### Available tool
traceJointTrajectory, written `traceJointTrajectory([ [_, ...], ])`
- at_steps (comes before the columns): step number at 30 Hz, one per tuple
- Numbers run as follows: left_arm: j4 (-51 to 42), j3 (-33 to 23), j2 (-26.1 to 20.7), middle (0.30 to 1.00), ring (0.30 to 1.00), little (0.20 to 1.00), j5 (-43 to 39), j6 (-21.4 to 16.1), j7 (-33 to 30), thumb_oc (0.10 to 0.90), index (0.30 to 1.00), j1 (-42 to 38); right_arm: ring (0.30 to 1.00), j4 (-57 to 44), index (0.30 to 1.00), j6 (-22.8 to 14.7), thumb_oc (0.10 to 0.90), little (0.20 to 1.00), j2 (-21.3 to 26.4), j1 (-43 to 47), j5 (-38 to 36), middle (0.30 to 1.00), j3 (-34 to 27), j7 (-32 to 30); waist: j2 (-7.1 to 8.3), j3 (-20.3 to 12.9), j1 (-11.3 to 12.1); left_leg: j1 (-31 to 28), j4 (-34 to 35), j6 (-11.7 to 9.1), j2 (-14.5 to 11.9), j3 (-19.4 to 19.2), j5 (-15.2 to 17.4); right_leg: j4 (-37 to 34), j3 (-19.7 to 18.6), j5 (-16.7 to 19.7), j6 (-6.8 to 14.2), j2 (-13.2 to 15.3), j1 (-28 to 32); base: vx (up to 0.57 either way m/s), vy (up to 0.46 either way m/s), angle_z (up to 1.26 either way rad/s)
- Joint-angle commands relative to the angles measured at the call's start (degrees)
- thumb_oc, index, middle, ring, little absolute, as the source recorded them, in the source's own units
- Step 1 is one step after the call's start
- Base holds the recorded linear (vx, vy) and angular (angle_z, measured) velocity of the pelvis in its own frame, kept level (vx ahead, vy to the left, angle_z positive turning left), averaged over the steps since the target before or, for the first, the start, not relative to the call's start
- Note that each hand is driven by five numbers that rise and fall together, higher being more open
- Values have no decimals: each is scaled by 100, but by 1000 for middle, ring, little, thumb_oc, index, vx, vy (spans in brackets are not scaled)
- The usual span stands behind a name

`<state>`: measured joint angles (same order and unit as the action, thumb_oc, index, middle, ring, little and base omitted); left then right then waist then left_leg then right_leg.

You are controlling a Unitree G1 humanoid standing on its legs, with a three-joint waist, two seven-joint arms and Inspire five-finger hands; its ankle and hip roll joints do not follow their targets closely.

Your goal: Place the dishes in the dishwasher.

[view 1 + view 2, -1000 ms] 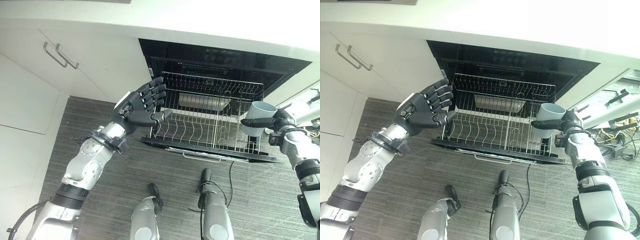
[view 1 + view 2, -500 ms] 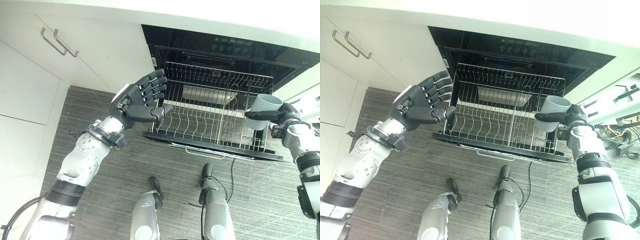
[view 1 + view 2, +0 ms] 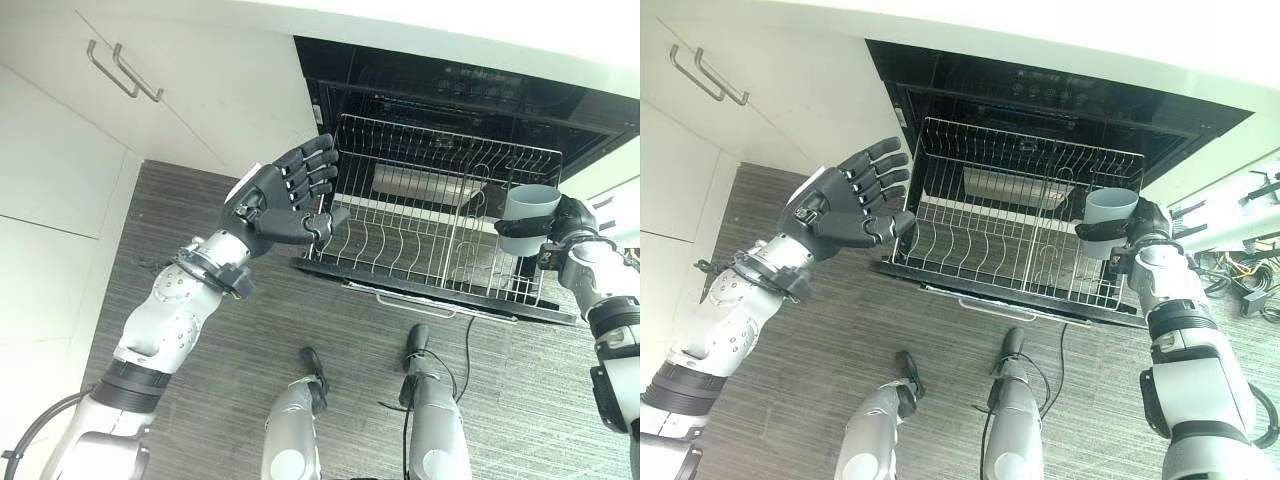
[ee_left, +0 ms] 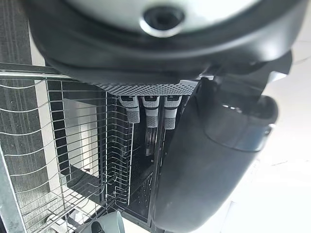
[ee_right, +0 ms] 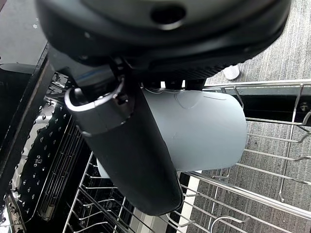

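Grey cup (image 3: 529, 204): upright in your right hand (image 3: 572, 222), whose fingers are opening, over the right end of the pulled-out wire rack (image 3: 420, 232). Left hand (image 3: 285, 195): fingers spread, empty, beside the rack's left edge. Step: placing. Next, finish opening the right hand and draw it away from the cup.

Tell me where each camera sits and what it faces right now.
Left eye view: head, looking down at the pulled-out dishwasher rack; open left hand by its left corner.
Right eye view: same scene; right hand opening around a grey cup over the rack.
Left wrist view: past straight fingers into the rack.
Right wrist view: thumb across the cup.
Both wrist views share the rack.
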<state>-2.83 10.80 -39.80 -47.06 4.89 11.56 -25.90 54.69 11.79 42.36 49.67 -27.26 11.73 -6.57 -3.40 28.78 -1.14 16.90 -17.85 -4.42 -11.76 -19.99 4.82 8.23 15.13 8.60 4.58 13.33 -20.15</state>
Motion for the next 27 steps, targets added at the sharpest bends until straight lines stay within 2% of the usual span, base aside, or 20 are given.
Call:
traceJointTrajectory([
  [1, -702, -257, -119, 900, 900, 900, -341, -550, 48, 800, 900, -398, 900, -135, 900, -343, 800, 900, 226, 456, 118, 900, 277, 0, -27, -308, 150, -293, 67, -161, -111, 471, 665, 895, 40, -1187, 508, 180, -223, 0, 0, 0],
  [4, -731, -275, -130, 900, 900, 900, -297, -536, 46, 800, 900, -381, 900, -247, 900, -259, 800, 900, 268, 451, 193, 900, 315, -53, -6, -305, 155, -282, 67, -171, -126, 471, 644, 895, 41, -1191, 502, 166, -218, -23, -9, 0],
  [7, -719, -302, -164, 900, 900, 900, -311, -566, 56, 800, 900, -347, 900, -397, 900, -361, 800, 900, 340, 464, 396, 900, 312, -333, 7, -300, 145, -279, 67, -181, -143, 460, 623, 895, 34, -1195, 497, 146, -202, 0, 0, 0],
  [13, -729, -314, -100, 900, 900, 900, -273, -639, 46, 800, 900, -266, 900, -937, 900, -875, 800, 900, 359, 548, 825, 900, 213, -793, 5, -311, 125, -263, 67, -181, -150, 458, 619, 895, -5, -1217, 496, 125, -201, 0, 0, 0],
  [15, -764, -362, -66, 900, 900, 900, -231, -679, 60, 800, 900, -188, 900, -1379, 900, -1088, 800, 900, 340, 482, 1089, 900, 159, -989, 11, -331, 111, -225, 67, -174, -149, 455, 600, 895, -21, -1214, 483, 121, -230, -54, -3, -1],
  [16, -799, -384, -24, 900, 900, 900, -186, -700, 43, 800, 900, -137, 900, -1779, 900, -1175, 800, 900, 316, 388, 1216, 900, 60, -1102, 26, -305, 74, -164, 67, -132, -159, 370, 483, 895, 30, -1112, 417, 131, -288, -14, 20, -5],
  [17, -825, -397, 21, 900, 900, 900, -132, -719, 41, 800, 900, -81, 900, -2081, 900, -1182, 800, 900, 263, 272, 1380, 900, -20, -1179, 14, -342, 72, -211, 67, -162, -138, 460, 616, 895, -49, -1221, 485, 107, -248, -98, -8, -7],
  [18, -827, -408, 40, 900, 900, 900, -109, -728, 50, 800, 900, -63, 900, -2192, 900, -1166, 800, 900, 253, 232, 1428, 900, -43, -1201, 31, -310, 53, -156, 67, -124, -148, 377, 495, 895, 6, -1115, 418, 120, -303, 80, 31, -8],
  [20, -851, -432, 85, 900, 900, 900, -53, -747, 36, 800, 900, -25, 900, -2550, 900, -1032, 800, 900, 197, 104, 1508, 900, -107, -1254, 18, -343, 40, -191, 67, -151, -127, 467, 627, 895, -79, -1228, 487, 98, -276, 19, 27, -2],
  [22, -837, -464, 96, 900, 900, 900, -49, -771, 50, 800, 900, -7, 900, -2760, 900, -988, 800, 900, 150, -13, 1543, 900, -153, -1298, 23, -343, 18, -188, 67, -142, -125, 458, 632, 895, -93, -1235, 479, 91, -280, -70, 4, 3],
  [23, -821, -493, 98, 900, 900, 900, -51, -790, 87, 800, 900, 20, 900, -2911, 900, -936, 800, 900, 132, -73, 1556, 900, -223, -1286, 44, -320, -7, -136, 67, -105, -140, 361, 520, 895, -38, -1137, 414, 104, -331, -105, -18, 3],
  [27, -841, -516, 137, 900, 900, 900, 12, -774, 78, 800, 900, 31, 900, -3130, 900, -836, 800, 900, 89, -161, 1425, 900, -329, -1254, 70, -321, -18, -129, 67, -107, -158, 352, 524, 895, -50, -1140, 417, 100, -339, -7, -2, 0],
])
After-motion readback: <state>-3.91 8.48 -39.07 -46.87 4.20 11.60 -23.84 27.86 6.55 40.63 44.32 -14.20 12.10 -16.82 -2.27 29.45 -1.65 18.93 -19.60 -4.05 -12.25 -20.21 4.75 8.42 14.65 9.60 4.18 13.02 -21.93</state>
